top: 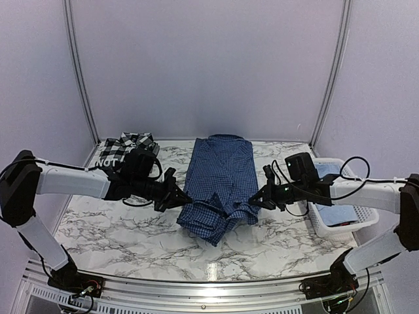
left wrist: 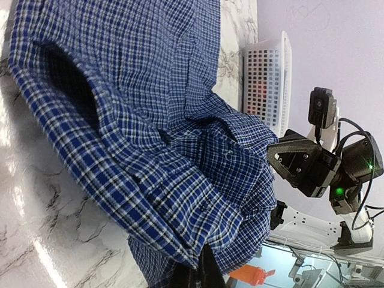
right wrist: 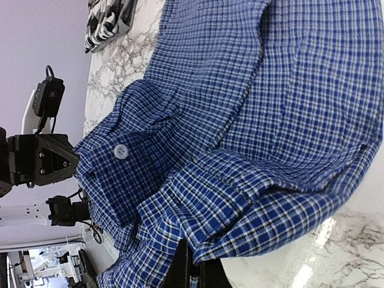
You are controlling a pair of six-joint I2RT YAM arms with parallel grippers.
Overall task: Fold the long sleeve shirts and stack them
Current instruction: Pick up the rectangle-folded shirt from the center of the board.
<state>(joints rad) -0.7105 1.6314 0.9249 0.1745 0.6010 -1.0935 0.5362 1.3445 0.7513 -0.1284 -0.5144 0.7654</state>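
The dark blue checked shirt [top: 219,180] lies lengthwise in the middle of the marble table, collar at the far end, its near part bunched and lifted. My left gripper [top: 178,196] is shut on its left edge, and in the left wrist view the cloth [left wrist: 150,120] drapes over the fingers [left wrist: 201,270]. My right gripper [top: 256,199] is shut on the right edge, the fabric [right wrist: 258,108] pinched at the fingertips [right wrist: 195,267]. A folded black-and-white plaid shirt [top: 127,147] sits at the back left. A pale blue shirt [top: 337,212] lies in the basket.
A white slatted basket [top: 357,226] stands at the right edge of the table, close behind my right arm. Purple walls close off the back and sides. Bare marble [top: 111,229] shows in front of the shirt, near the table's metal front rail.
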